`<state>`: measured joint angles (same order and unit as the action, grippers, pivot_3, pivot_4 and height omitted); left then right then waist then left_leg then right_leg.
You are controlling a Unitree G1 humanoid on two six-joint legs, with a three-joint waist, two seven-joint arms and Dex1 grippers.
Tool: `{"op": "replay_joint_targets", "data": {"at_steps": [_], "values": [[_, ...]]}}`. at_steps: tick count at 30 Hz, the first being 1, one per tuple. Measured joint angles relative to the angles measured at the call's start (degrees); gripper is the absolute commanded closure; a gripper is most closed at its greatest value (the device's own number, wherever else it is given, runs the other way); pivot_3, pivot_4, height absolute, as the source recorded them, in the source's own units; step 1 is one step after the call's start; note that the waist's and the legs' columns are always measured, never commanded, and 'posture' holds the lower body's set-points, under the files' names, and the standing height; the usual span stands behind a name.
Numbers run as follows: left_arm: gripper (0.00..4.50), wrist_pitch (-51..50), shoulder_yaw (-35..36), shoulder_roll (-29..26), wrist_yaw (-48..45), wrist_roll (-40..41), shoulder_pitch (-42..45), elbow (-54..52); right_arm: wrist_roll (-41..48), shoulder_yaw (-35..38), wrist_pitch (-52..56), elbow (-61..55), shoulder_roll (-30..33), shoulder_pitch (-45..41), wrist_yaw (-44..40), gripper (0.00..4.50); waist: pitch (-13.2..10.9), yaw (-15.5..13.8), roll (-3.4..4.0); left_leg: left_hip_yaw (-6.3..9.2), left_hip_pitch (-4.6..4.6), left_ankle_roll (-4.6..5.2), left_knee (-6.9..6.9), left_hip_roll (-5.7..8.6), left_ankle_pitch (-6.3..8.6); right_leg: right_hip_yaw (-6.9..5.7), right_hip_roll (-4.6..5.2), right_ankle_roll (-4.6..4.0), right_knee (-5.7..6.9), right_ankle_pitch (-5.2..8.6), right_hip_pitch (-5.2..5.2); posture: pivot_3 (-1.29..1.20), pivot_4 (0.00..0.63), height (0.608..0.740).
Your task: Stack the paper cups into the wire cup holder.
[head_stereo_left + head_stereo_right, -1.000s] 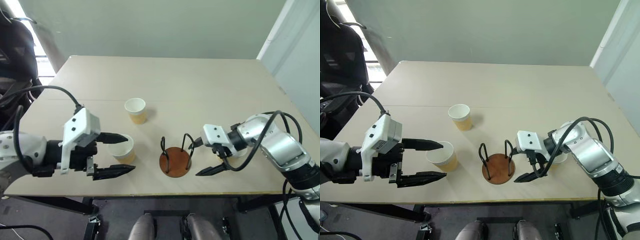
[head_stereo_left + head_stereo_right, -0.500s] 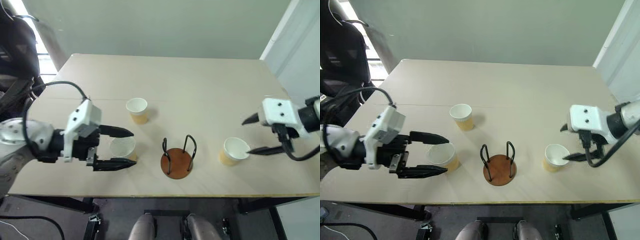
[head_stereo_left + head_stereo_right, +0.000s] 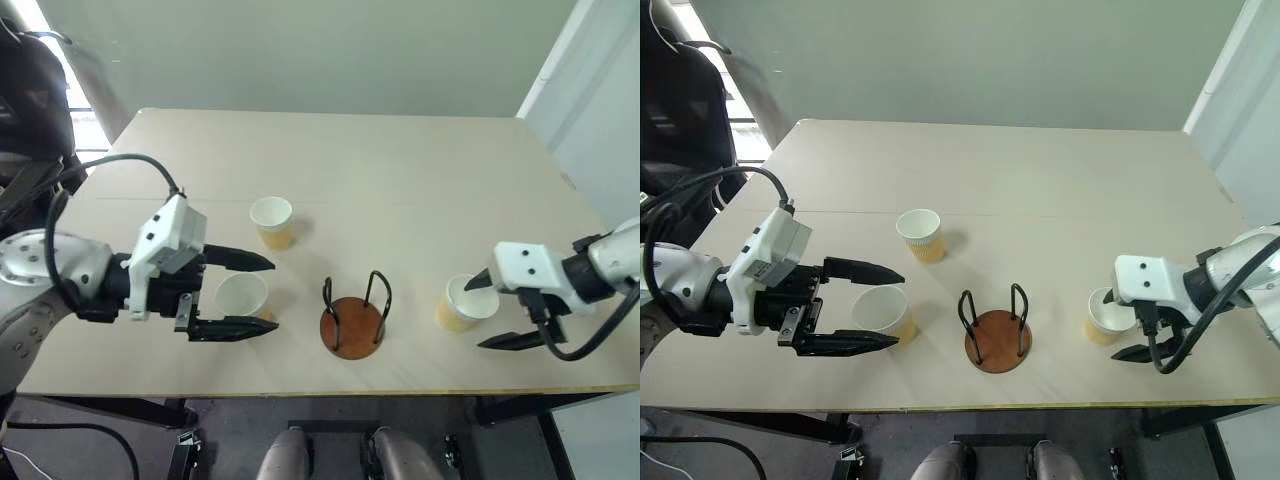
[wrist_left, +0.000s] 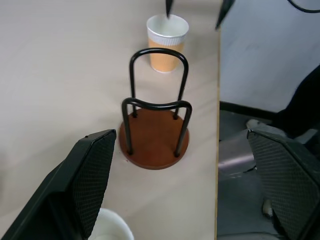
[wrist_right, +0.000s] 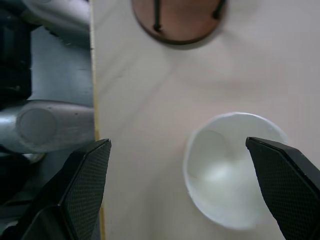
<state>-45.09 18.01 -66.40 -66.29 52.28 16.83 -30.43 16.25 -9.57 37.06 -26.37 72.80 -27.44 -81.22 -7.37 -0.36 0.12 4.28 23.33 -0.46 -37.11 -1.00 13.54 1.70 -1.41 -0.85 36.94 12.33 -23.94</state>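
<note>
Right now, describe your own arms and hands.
Both arms are silver-grey metal with black joints and looping black cables. Each wrist bears a white boxy housing. The left hand and right hand each have two tapering black fingers with cross-hatched inner pads.

Left gripper (image 3: 242,295), right gripper (image 3: 486,312) agape

A beige table (image 3: 400,170) stands before a pale green wall (image 3: 320,50); daylight enters at the far left.
</note>
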Motion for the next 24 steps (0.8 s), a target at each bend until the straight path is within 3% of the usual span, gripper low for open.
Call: {"op": "replay_joint_targets", "data": {"at_steps": [14, 17, 24], "values": [[0.0, -0.4, 10.3, 0.8, 3.3, 2.7, -7.0, -5.6, -5.4, -5.3, -4.2, 4.7, -3.1, -2.4, -0.5, 0.05, 0.0, -0.1, 0.0, 0.0, -0.19, 0.07, -0.01, -0.02, -0.03, -0.01, -0.01, -0.04, 0.06, -0.02, 0.17, 0.0, 0.15, 0.74], [0.0, -0.4, 11.4, 0.8, 4.2, 3.4, -7.4, -6.1, -7.2, -6.7, -5.3, 5.9, -4.0, -2.6, -0.5, 0.57, 0.0, -0.1, 0.0, 0.0, -0.21, 0.07, -0.03, -0.02, -0.03, -0.01, 0.0, -0.05, 0.06, -0.02, 0.19, 0.0, 0.15, 0.74], [0.0, -0.9, 13.3, 0.8, 5.6, 4.6, -9.4, -7.3, -12.8, -10.4, -8.9, 9.4, -6.7, -3.4, -0.4, 3.13, 0.0, 0.0, 0.0, -0.01, -0.26, 0.07, -0.02, -0.04, -0.03, -0.02, 0.0, -0.12, 0.07, -0.09, 0.19, 0.0, 0.15, 0.74]]}}
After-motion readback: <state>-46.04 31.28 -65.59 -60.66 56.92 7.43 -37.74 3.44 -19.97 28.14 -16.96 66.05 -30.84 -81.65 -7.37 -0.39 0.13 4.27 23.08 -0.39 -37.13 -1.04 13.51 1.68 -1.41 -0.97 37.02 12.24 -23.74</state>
